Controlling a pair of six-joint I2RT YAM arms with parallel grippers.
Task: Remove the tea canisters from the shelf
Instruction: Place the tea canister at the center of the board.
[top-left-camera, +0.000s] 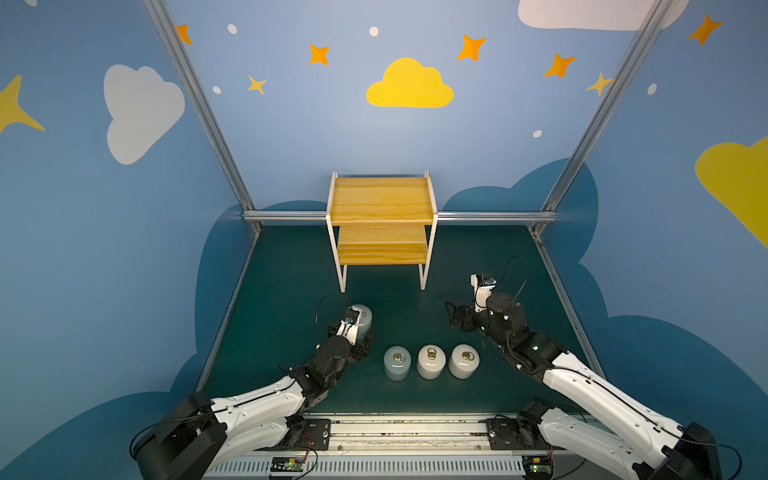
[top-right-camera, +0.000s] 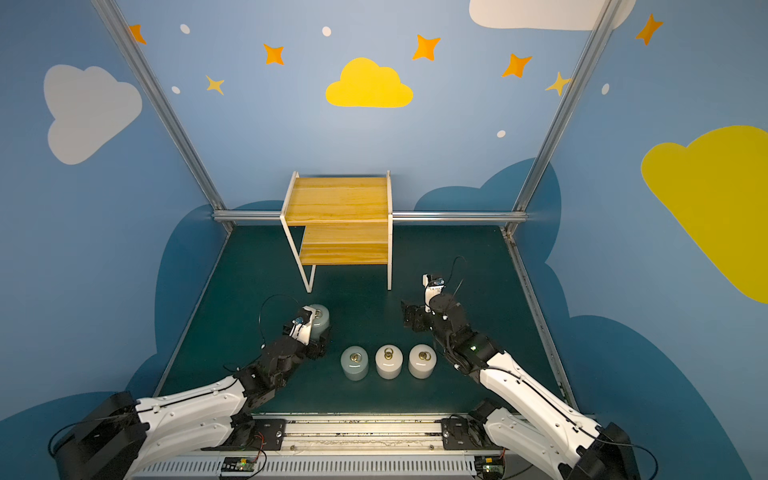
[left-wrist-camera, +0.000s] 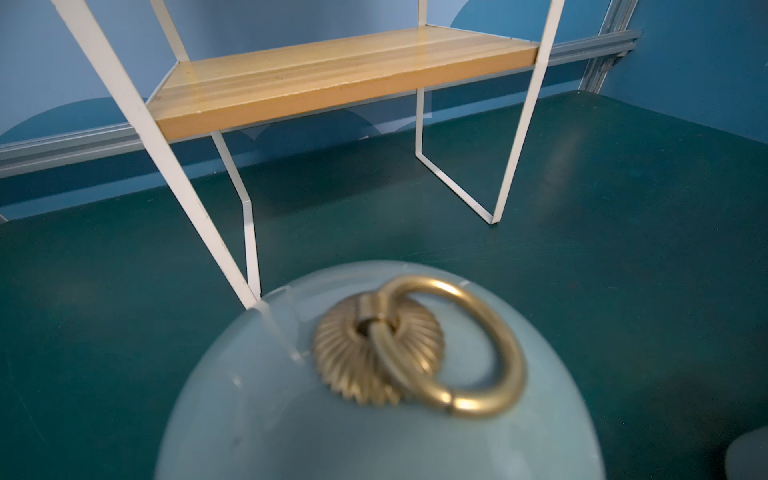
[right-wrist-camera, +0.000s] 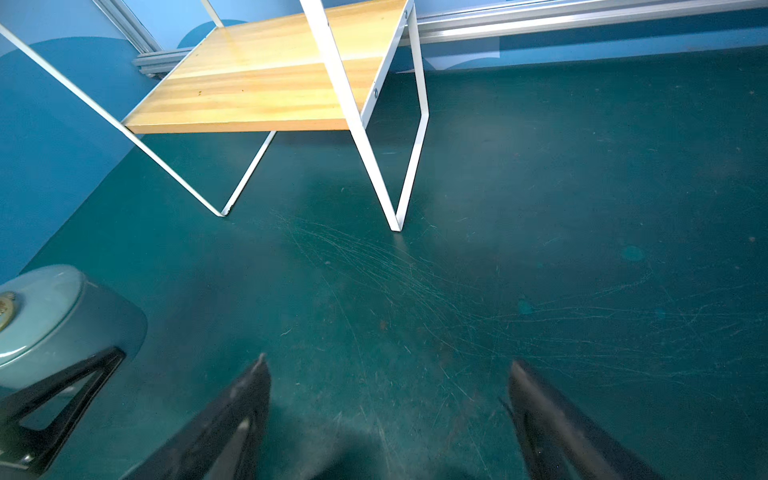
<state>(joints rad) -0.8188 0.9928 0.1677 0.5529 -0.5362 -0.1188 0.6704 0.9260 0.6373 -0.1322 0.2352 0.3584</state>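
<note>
Four tea canisters (top-left-camera: 397, 368) counted: two grey-blue, two white. Four brass ring handles (left-wrist-camera: 453, 345) counted. One shelf (top-left-camera: 381, 232) counted, with two wooden boards (top-left-camera: 381, 199). Two claws counted: left claw (top-left-camera: 360, 328), right claw (right-wrist-camera: 386, 361).

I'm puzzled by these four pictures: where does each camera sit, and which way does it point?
Both top views: high above the robot's base, looking down at shelf, row of three jars; both arms show.
Left wrist: on left arm, facing shelf over lone blue jar; no robot part shows.
Right wrist: on right arm, facing table, shelf; open right claw shows.
Shared by all: shelf, lone blue jar.
</note>
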